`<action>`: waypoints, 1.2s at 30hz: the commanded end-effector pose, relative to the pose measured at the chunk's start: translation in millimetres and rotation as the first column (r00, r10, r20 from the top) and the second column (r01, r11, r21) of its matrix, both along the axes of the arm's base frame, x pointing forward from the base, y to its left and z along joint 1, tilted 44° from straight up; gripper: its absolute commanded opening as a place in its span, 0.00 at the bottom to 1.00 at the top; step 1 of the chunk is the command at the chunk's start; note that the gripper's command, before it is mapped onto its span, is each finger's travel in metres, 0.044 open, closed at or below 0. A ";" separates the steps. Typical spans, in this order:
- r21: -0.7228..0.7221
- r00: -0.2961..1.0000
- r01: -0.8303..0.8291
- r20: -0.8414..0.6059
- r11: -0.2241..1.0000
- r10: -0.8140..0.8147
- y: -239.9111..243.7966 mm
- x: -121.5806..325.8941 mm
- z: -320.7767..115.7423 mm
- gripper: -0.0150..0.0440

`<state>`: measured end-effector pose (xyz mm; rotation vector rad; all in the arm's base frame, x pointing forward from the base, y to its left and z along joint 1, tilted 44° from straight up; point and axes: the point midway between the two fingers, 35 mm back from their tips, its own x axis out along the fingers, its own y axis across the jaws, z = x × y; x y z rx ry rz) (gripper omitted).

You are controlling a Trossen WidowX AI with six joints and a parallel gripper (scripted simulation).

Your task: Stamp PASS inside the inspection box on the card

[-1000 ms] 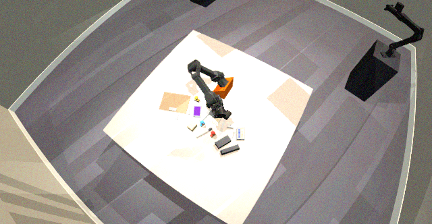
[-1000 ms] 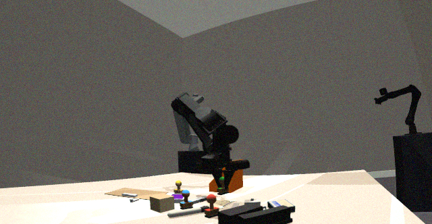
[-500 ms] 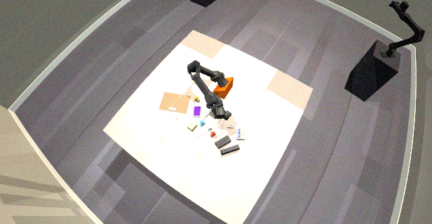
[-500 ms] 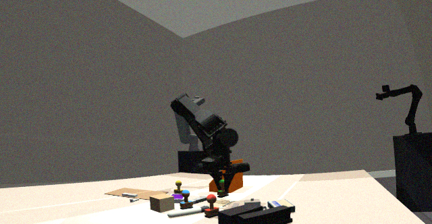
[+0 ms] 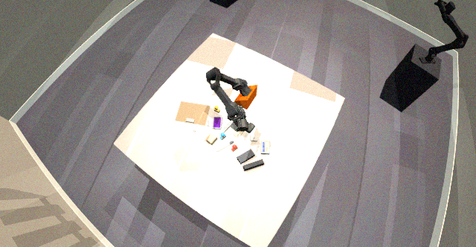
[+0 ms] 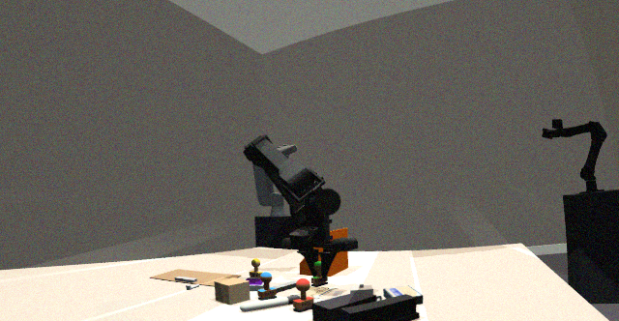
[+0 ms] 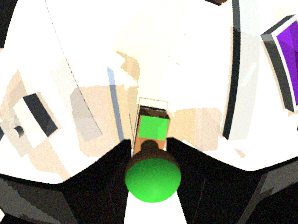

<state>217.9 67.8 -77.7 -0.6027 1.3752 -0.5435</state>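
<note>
My gripper (image 6: 319, 277) (image 7: 148, 144) is shut on the green-knobbed stamp (image 6: 317, 266) (image 7: 153, 180), which it holds upright, knob up. The stamp's green-topped wooden base is low over the pale card (image 6: 329, 292) (image 7: 153, 100), just beside a thin rectangular outline in the wrist view. Whether the base touches the card cannot be told, and its underside is hidden. The lettering and any print are washed out by glare or covered. The purple ink pad (image 5: 217, 123) (image 6: 254, 280) (image 7: 291, 55) lies off to one side, open.
Stamps with red (image 5: 234, 147) (image 6: 303, 284), blue (image 5: 222, 135) (image 6: 266, 277) and yellow (image 5: 216, 108) (image 6: 255, 263) knobs stand around. A wooden block (image 5: 211, 139) (image 6: 232, 291), black trays (image 5: 245, 156) and an orange bin (image 5: 250, 98) are nearby. A long bar (image 7: 233, 75) lies between card and pad.
</note>
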 end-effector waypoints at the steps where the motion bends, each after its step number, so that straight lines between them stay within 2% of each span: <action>1: -0.003 1.000 -0.005 -0.001 1.000 0.005 -2.5 0.0 -1.7 0.25; 36: -0.005 1.000 -0.005 0.000 1.000 0.005 -10.8 0.5 -9.3 0.25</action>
